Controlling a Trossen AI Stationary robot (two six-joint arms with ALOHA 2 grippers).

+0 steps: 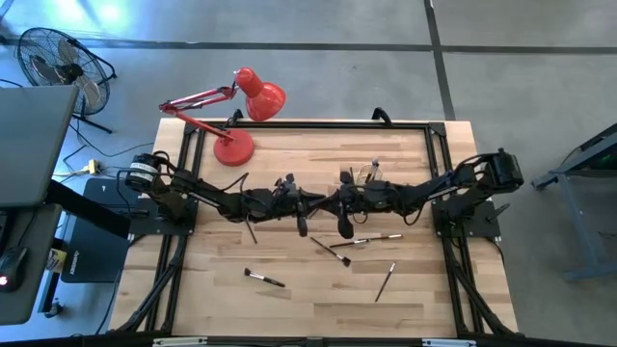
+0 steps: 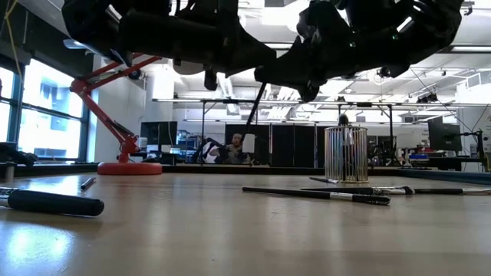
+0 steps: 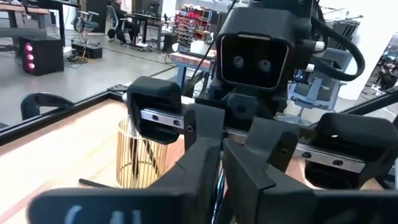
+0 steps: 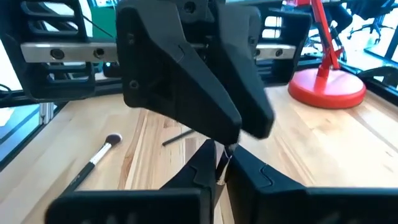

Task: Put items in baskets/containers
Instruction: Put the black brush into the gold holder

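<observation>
My two grippers meet nose to nose above the middle of the table, left gripper (image 1: pixel 307 207) and right gripper (image 1: pixel 339 205). The right one is shut and the left one is just opening on one thin makeup brush (image 2: pixel 252 110), which slants down between them, clear of the table. The ribbed clear cup (image 1: pixel 371 174) stands just beyond them toward the far edge with several brushes upright in it; it also shows in the low view (image 2: pixel 345 153) and the left wrist view (image 3: pixel 140 155). More brushes lie flat on the wood: one (image 1: pixel 263 278), another (image 1: pixel 386 281), a third (image 1: pixel 371 239). My left gripper is letting go of the thin brush between its two fingers (image 3: pixel 200 163), coming level from the table's left; my own fingers hide which part of the brush is between them. My right gripper pinches the same brush's thin shaft (image 4: pixel 221 158) between its fingertips (image 4: pixel 249 171), level from the table's right, just below the left gripper's fingertips. The brush is lifted clear and hangs tilted (image 2: pixel 249 119).
A red desk lamp (image 1: pixel 234 146) stands at the far left corner of the table, its head (image 1: pixel 262 98) past the far edge. A black frame rail (image 1: pixel 318 125) runs along the far side. Loose brushes (image 1: pixel 328 249) lie under and near the grippers.
</observation>
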